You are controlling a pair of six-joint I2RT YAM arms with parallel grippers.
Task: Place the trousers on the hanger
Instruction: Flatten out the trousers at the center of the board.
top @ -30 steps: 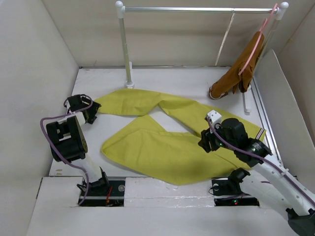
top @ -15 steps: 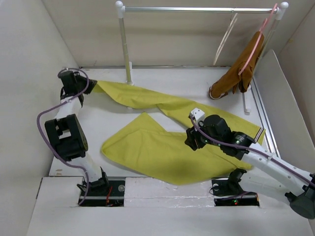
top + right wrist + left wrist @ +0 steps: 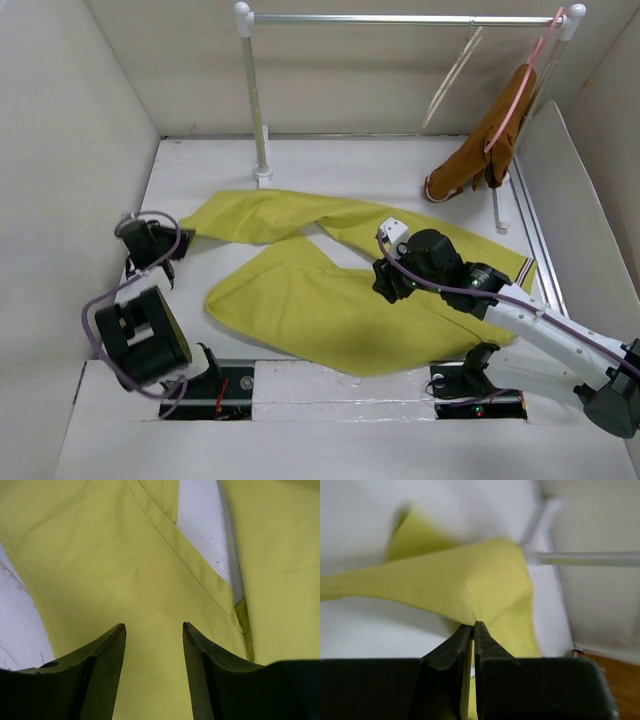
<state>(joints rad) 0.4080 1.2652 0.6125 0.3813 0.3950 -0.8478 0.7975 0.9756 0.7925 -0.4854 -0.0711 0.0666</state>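
Observation:
The yellow-green trousers (image 3: 330, 300) lie spread over the white table, their striped waistband (image 3: 528, 272) at the right. My left gripper (image 3: 172, 243) is shut on the cuff end of the farther leg; in the left wrist view the cloth (image 3: 470, 585) is pinched at its tips (image 3: 473, 625) and tents up from them. My right gripper (image 3: 383, 282) hovers part open well above the trousers' middle, with cloth (image 3: 125, 555) under both fingers (image 3: 154, 626) and nothing between them. The cream-white hanger (image 3: 449, 78) hangs from the rail at the back, blurred.
A metal rail (image 3: 400, 18) on white posts (image 3: 256, 110) spans the back. A pink hanger (image 3: 520, 90) on it carries a rust-brown garment (image 3: 478, 152). White walls close in left, right and behind. The rail's post (image 3: 585, 558) shows in the left wrist view.
My left gripper shut on the leg's cuff, swung it toward the back, then drew it near and left. My right gripper moved left over the trousers. The cream hanger swings.

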